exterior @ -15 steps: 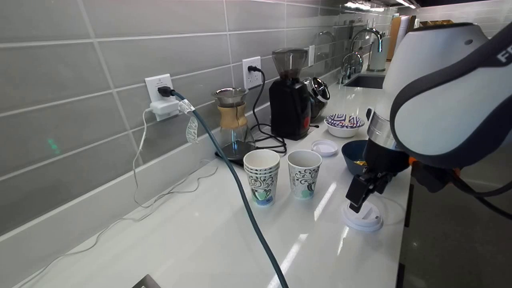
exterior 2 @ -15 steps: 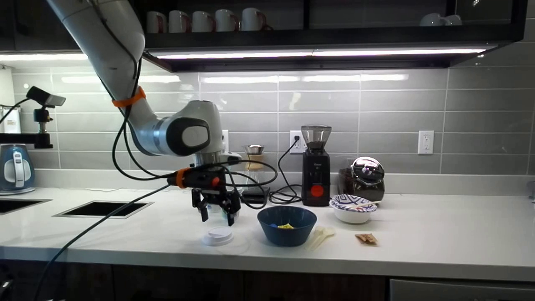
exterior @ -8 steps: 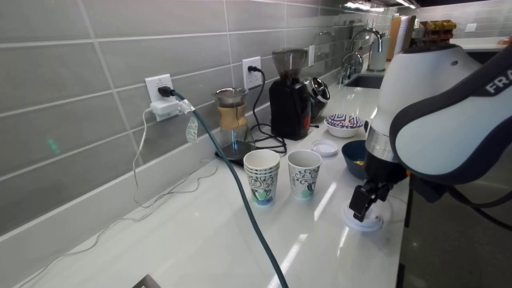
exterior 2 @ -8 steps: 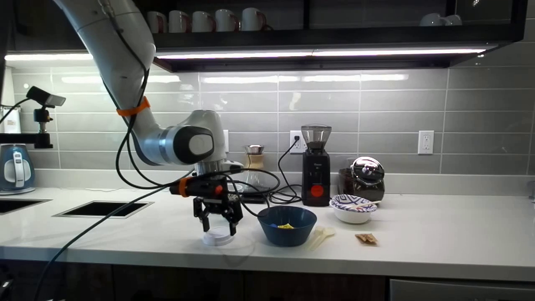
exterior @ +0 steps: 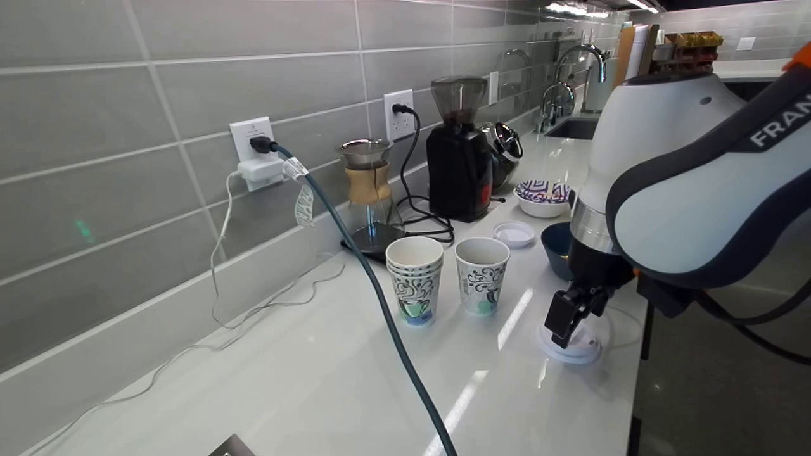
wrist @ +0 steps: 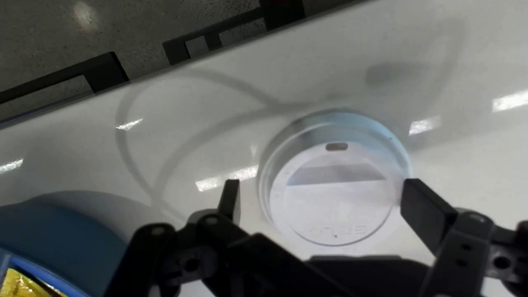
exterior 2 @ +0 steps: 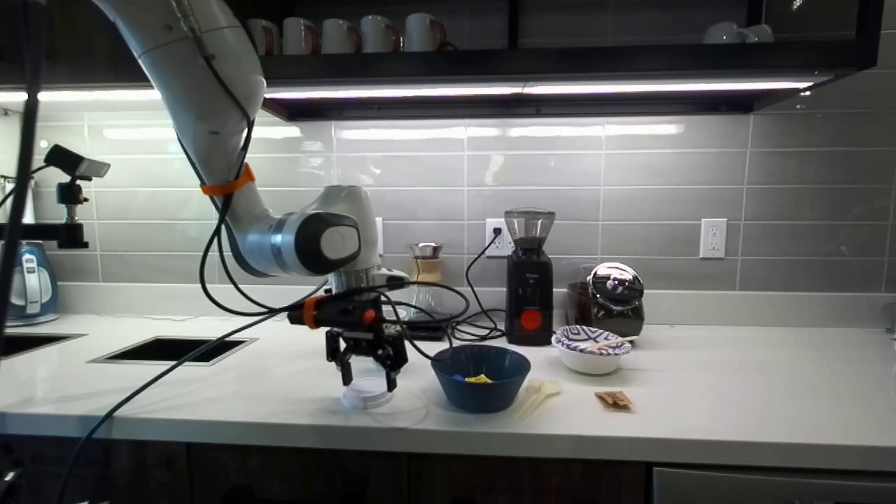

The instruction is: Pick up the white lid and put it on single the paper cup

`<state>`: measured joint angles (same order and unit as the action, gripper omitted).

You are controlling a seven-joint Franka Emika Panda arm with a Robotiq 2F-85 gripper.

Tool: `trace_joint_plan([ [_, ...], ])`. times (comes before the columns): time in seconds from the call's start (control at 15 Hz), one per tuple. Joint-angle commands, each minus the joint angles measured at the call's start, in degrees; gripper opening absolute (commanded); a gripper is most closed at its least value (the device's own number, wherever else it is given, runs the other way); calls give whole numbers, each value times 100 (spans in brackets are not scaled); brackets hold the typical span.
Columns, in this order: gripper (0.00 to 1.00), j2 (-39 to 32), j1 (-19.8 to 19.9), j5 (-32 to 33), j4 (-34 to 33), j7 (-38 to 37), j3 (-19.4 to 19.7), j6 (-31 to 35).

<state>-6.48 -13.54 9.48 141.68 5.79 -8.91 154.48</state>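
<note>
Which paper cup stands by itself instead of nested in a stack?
The paper cup nearer the gripper: in an exterior view it shows one rim, while the taller stack beside it shows several.

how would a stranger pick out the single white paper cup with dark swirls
In an exterior view, find the tall black coffee grinder by the gray tiled wall. Nearer the camera, on the white countertop, stands the single white paper cup with dark swirls. It shows one rim; the taller stack of similar white paper cups on its left shows several.
</note>
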Motion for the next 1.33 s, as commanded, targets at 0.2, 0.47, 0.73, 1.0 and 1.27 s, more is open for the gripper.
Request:
trace_joint_plan([
  [0.2,100,-63,47,115,-141,-19,-100,-92],
  [0.47,100,-131,45,177,-204,-18,-90,-65],
  [0.73,100,-204,37,130,-294,69,-122,-93],
  [1.0,100,-283,42,55,-350,138,-170,-155],
  [1.27,100,-341,35,117,-387,80,-152,-180],
])
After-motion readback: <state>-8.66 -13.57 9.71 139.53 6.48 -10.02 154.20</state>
